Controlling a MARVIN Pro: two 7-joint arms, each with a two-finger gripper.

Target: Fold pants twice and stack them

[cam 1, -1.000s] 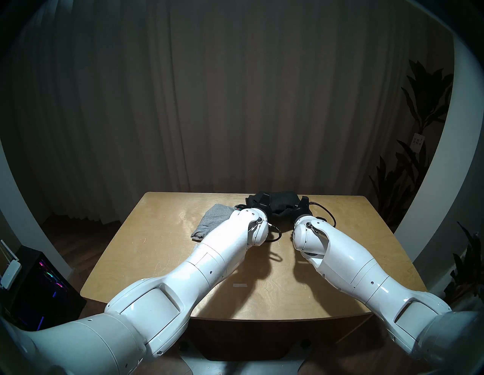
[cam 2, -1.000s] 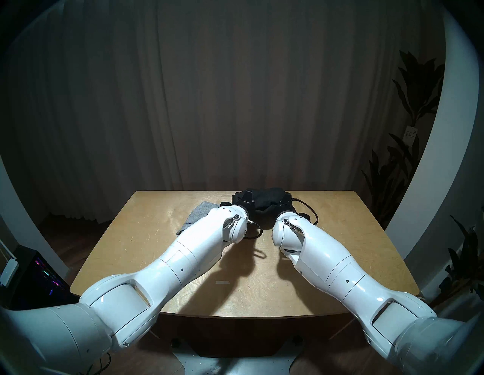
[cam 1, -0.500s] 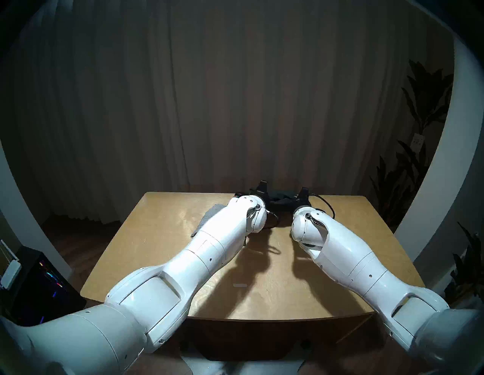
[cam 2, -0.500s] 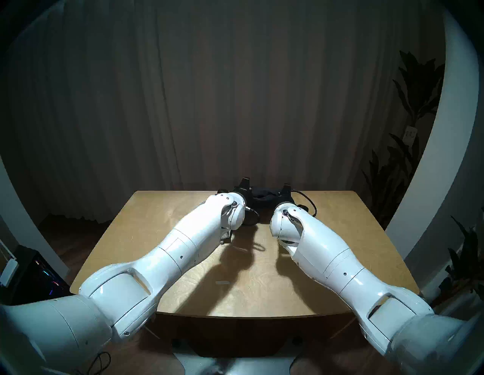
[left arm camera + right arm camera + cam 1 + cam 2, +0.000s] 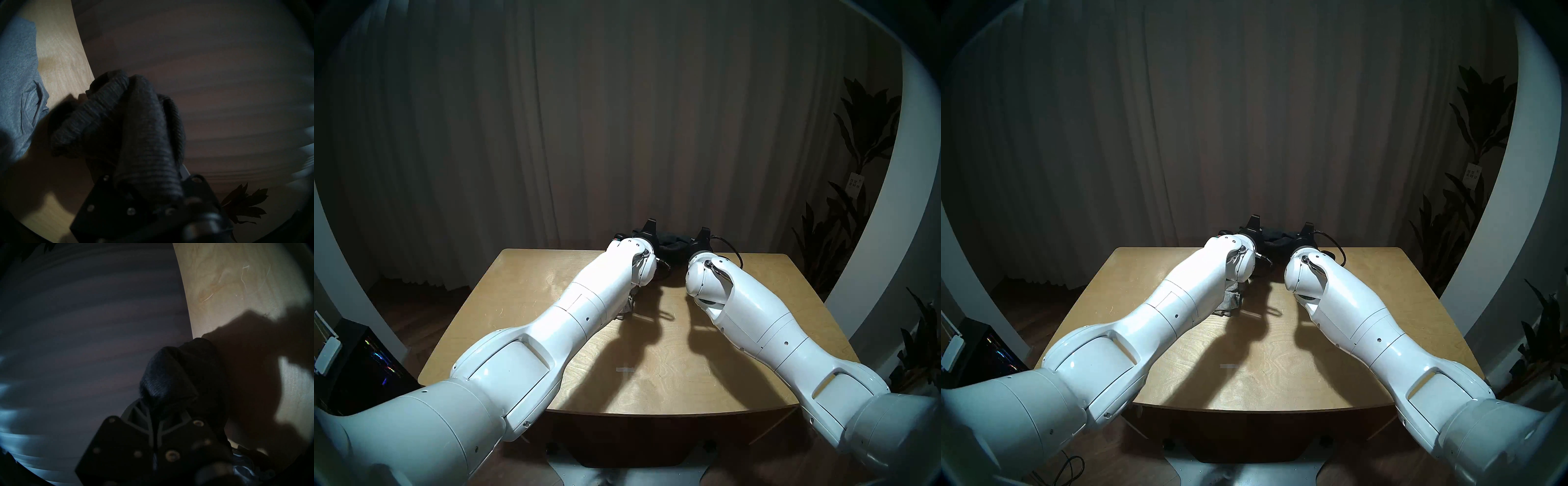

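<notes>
Table nearest the robot lies bare. Farther out, the grey shorts rest flat under the left forearm, only an edge showing. At the far edge, the left gripper and right gripper are each pinched tight on an end of the black shorts, which hang slack between them above the tabletop. This looks like a fold of the black pair in progress; next they must be carried over and laid down evenly, both ends kept level.
</notes>
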